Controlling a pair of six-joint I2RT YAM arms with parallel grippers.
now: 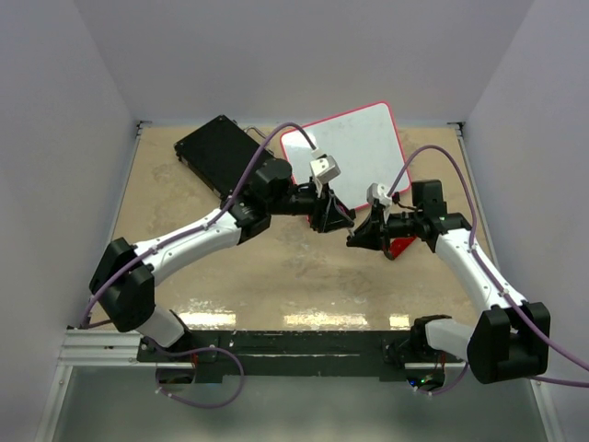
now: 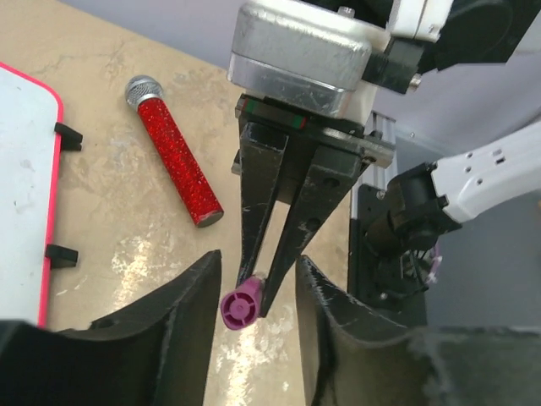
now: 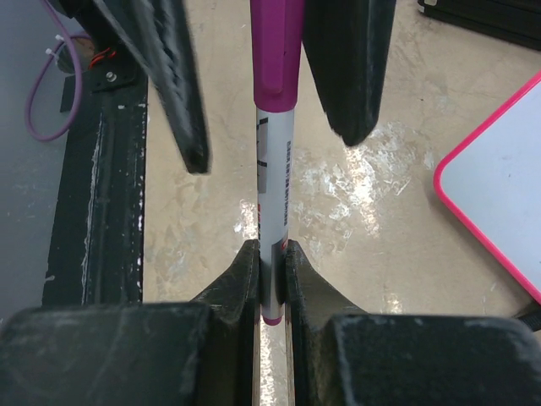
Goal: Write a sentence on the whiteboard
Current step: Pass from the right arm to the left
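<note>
The whiteboard (image 1: pixel 354 138), glossy white with a red-pink rim, lies at the back of the table; its face looks blank and no sentence shows. Its edge also appears in both wrist views (image 2: pixel 21 186) (image 3: pixel 499 203). My right gripper (image 3: pixel 270 247) is shut on the white barrel of a marker (image 3: pixel 275 169). The marker's purple cap (image 2: pixel 239 304) points into my left gripper (image 2: pixel 258 271), which stands open, one finger on each side of the cap with gaps. Both grippers meet in front of the board, left gripper (image 1: pixel 345 218) facing right gripper (image 1: pixel 354 239).
A black hard case (image 1: pixel 221 152) lies left of the whiteboard. A red glitter microphone (image 2: pixel 173 161) rests on the tan tabletop near the board's right corner, partly under my right arm in the top view (image 1: pixel 401 247). The black base rail (image 3: pixel 93 194) runs along the near edge.
</note>
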